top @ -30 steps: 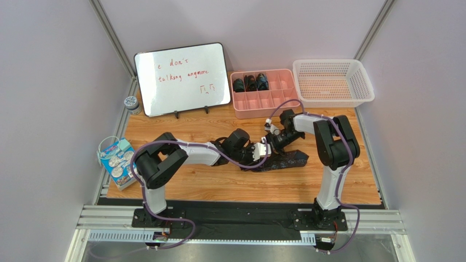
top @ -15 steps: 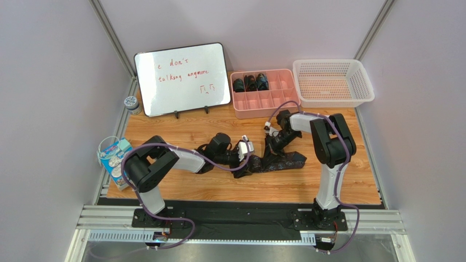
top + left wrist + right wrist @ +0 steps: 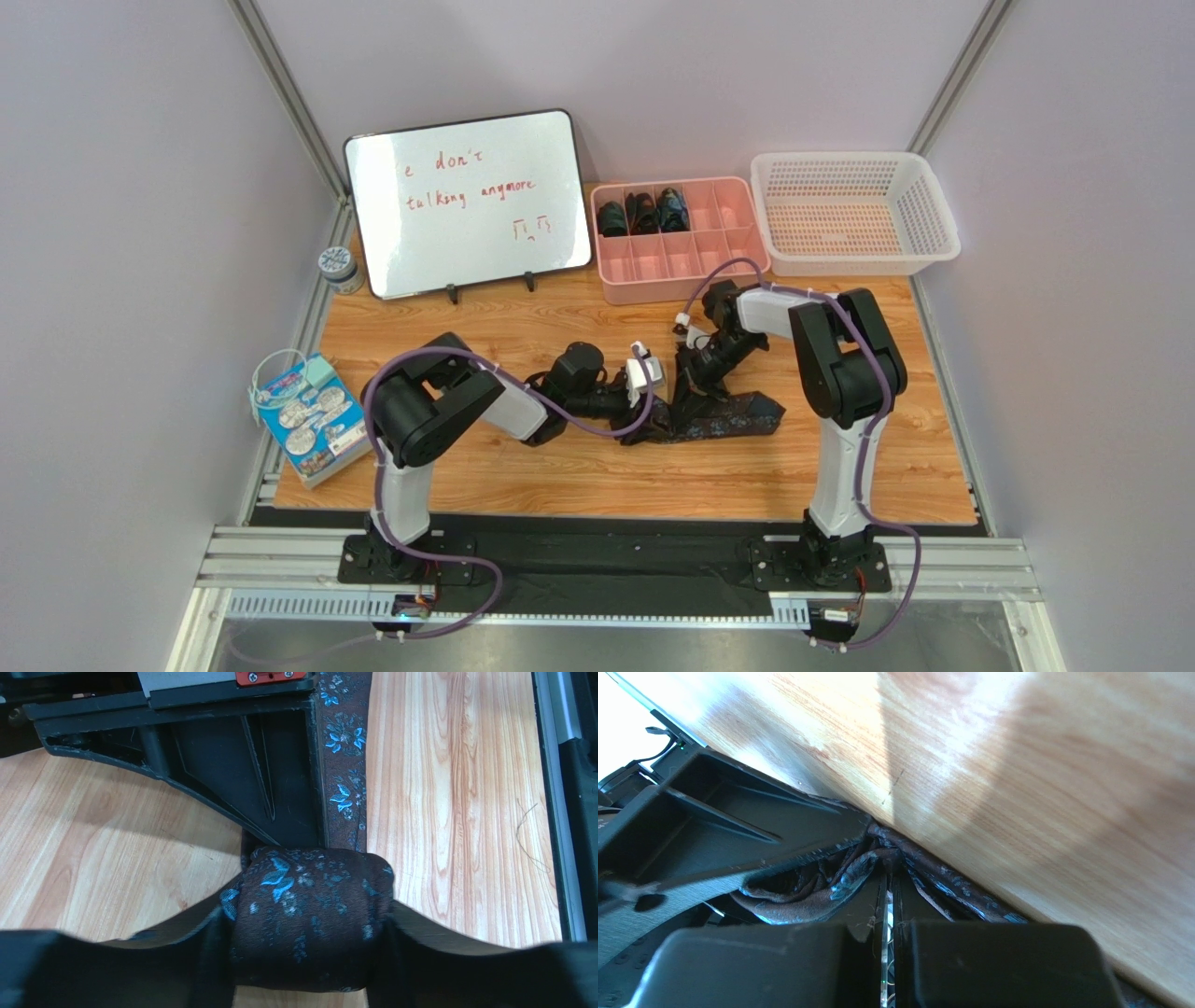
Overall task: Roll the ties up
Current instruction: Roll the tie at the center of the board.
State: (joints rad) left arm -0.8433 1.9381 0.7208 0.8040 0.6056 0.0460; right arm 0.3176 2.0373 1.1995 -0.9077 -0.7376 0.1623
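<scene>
Our left gripper (image 3: pixel 309 952) is spread just as wide as the coil (image 3: pixel 309 910) it clasps; one of its fingers (image 3: pixel 140 962) presses the coil's left end and the other presses its right end, so the roll lies crosswise between them, low over the wooden table (image 3: pixel 456 812); whether it rests on the boards we cannot tell. Our right gripper (image 3: pixel 889 882) has its jaws pressed together, with only a hairline slit between them; at their tips a crumpled fold of the tie (image 3: pixel 808 899) is pinched, down against the table. In the left wrist view the right gripper's black body stands just behind the coil, beside the unrolled strip (image 3: pixel 344 763) that runs away from the roll; the strip lies flat on the wood. From above, the two grippers meet near the middle of the table, ours on the left touching the fabric from the left side, the other from the far right side; the rest of the tie reaches rightward from them as a dark band. The cloth is dark brown-black, woven with small bright blue flowers and leaves; the coil is a tight, stubby cylinder. At the back, a pink tray (image 3: pixel 701 259) holds three rolled ties (image 3: pixel 643 213), one in each of its three back-left compartments; a whiteboard (image 3: pixel 470 196) stands to its left and a white basket (image 3: pixel 856 259) to its right.
</scene>
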